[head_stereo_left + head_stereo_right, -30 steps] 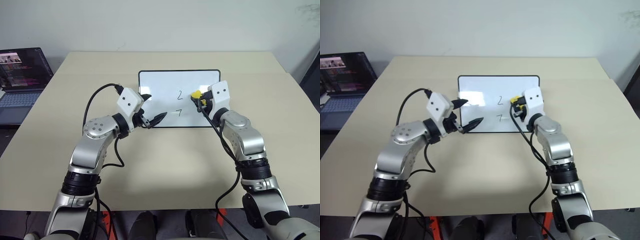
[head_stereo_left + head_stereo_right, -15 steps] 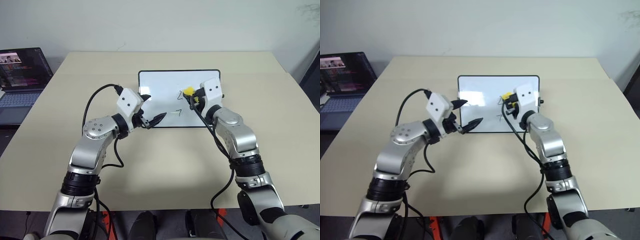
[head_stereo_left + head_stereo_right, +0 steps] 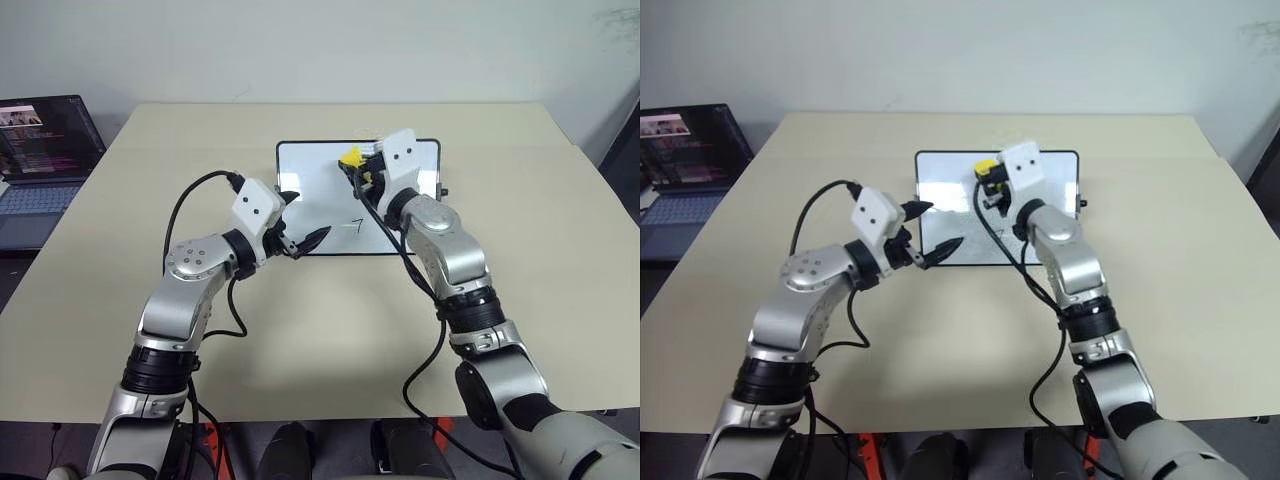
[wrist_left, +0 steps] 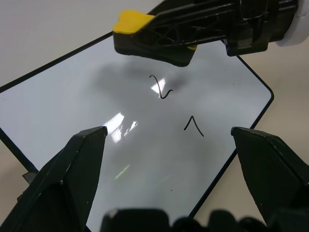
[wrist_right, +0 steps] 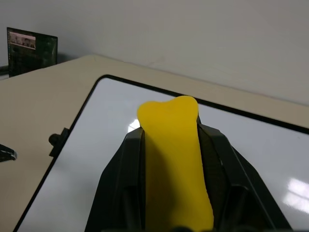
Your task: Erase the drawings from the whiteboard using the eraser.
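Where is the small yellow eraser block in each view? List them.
Left eye view: small yellow eraser block in the right gripper, over the far part of the glossy white black-framed whiteboard.
Right eye view: same spot.
Left wrist view: near the 2-like mark.
Right wrist view: between the black fingers.
Shared landmark: the whiteboard's black frame.

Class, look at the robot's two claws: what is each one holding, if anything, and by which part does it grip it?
The right claw is shut on the yellow eraser, its fingers pinching the eraser's two long sides. The left claw is open and holds nothing.
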